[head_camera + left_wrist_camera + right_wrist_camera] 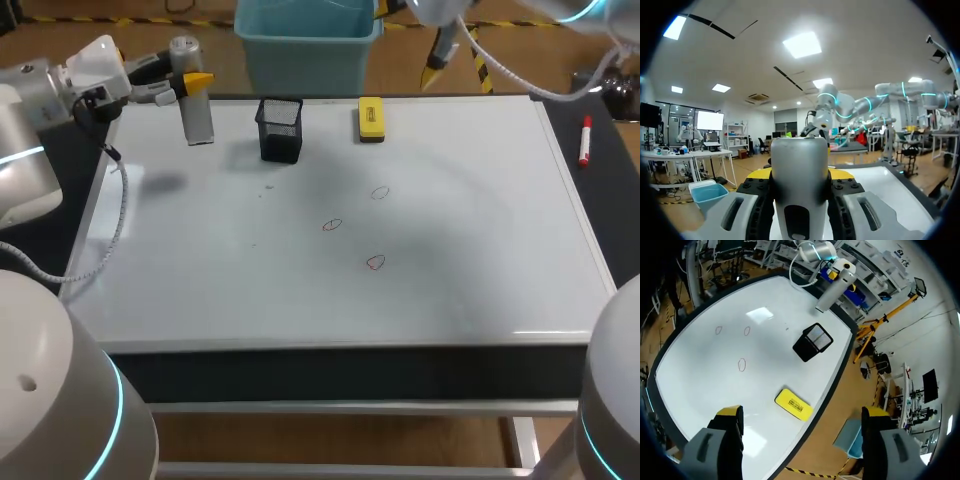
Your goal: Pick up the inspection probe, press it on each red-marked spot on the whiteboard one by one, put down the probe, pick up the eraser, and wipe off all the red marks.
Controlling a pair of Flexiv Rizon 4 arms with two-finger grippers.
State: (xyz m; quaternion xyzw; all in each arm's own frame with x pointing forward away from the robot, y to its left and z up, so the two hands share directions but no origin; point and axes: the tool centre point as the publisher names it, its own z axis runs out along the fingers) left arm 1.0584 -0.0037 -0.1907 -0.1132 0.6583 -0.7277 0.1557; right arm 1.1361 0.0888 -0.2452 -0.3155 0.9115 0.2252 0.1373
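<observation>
Nearest on the whiteboard [200, 290] lie three red marks [375, 262], well apart from the probe. Further back stand the cup [280, 130] and the eraser [371, 118]. At the far left corner the left gripper [192, 85] clamps the probe [197, 118] upright, tip down, likely ready for pressing. The right gripper [802, 414] hangs high above, wide open and empty, which leaves the board free.

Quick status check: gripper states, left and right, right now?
Left gripper: closed on the inspection probe.
Right gripper: open, holding nothing.
</observation>
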